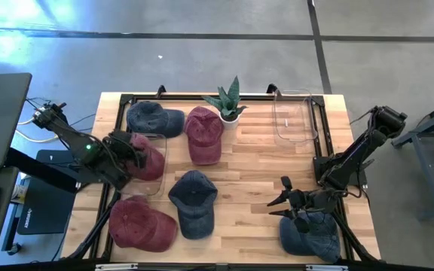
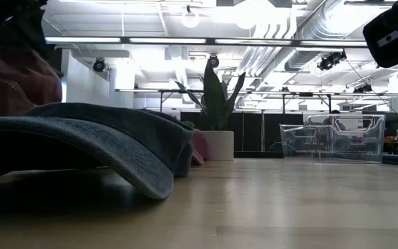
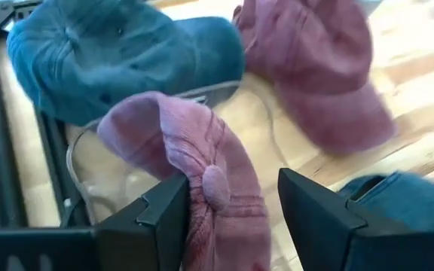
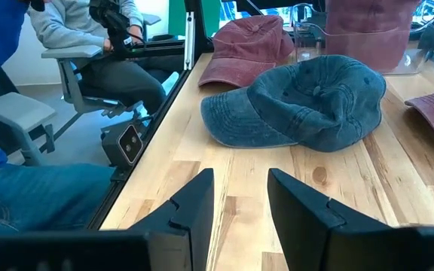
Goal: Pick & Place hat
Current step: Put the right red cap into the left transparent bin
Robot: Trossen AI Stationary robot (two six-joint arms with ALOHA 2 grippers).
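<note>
Several denim hats, red and blue, lie on the wooden table. One red hat (image 1: 148,158) sits in a clear bin (image 1: 159,183) at the table's left. My left gripper (image 3: 232,181) hangs over it, open, with the hat's crown and top button (image 3: 215,188) between the fingers. My right gripper (image 1: 288,202) stands open at the near right, nothing between its fingers, above a blue hat (image 1: 313,235). In the right wrist view my right gripper (image 4: 239,199) faces the centre blue hat (image 4: 307,102). My left gripper's fingers stand on either side of the red hat's crown (image 3: 202,150), coming slanting down from above. One finger (image 3: 168,214) lies close against the cloth, and I cannot tell whether it touches. The hat rests in the clear bin.
A potted plant (image 1: 229,104) and a second clear bin (image 1: 292,117) stand at the far edge. Other hats: blue (image 1: 154,119) and red (image 1: 204,134) at the far side, blue (image 1: 194,202) at the centre, red (image 1: 142,223) near left. A seated person (image 4: 96,53) is beyond the table.
</note>
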